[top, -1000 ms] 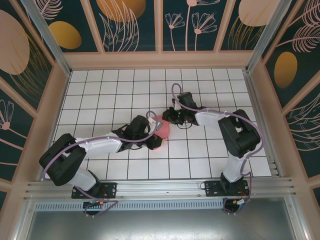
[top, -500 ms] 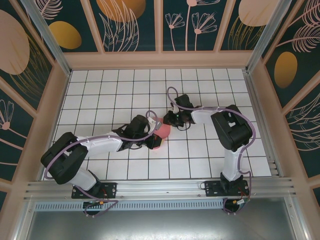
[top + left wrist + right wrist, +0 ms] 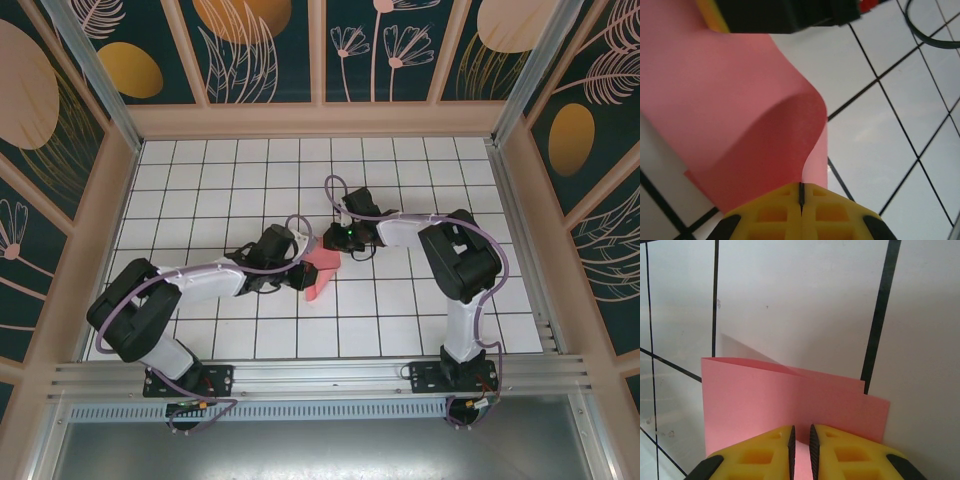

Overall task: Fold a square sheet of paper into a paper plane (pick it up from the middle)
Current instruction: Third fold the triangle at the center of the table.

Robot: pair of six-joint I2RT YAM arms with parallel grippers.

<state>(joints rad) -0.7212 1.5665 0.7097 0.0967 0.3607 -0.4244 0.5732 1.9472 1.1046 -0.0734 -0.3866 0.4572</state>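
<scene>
My left hand pinches one edge of the thin salmon-pink sheet, its yellow ribbed fingers pressed together. My right hand rests on the sheet, jaws nearly meeting. The matte paper bulges in a smooth curl near the middle of the white gridded surface.

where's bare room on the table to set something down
Free: the far rows of the table along the back wall, and the middle near tiles by the metal rail. Crowded: the middle, where the left gripper pinches the paper and the right gripper rests on it.
</scene>
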